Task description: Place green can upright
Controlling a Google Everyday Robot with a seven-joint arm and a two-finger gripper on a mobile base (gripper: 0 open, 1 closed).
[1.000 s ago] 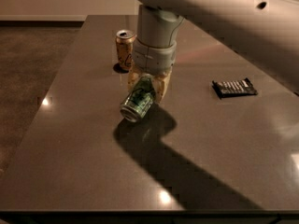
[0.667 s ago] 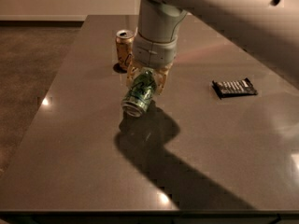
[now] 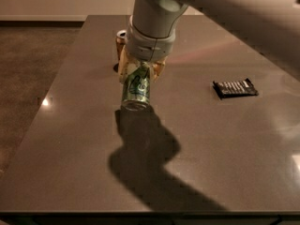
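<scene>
The green can [image 3: 136, 88], green and white patterned with a silver end, hangs nearly vertical in my gripper [image 3: 140, 74]. Its lower silver end is above the dark table [image 3: 201, 144], left of centre. The gripper is shut on the can's upper part, with the tan fingers [image 3: 124, 65] on either side. The big grey arm comes in from the top right and hides the can's top.
A gold-brown can [image 3: 121, 43] stands upright just behind the gripper, partly hidden by it. A black flat packet [image 3: 235, 88] lies to the right. The table's left edge borders the brown floor. The arm's shadow falls toward the front edge.
The can has swung from a tilted pose to nearly upright in the gripper. The gripper has moved slightly left and the can's lower end has risen away from the table.
</scene>
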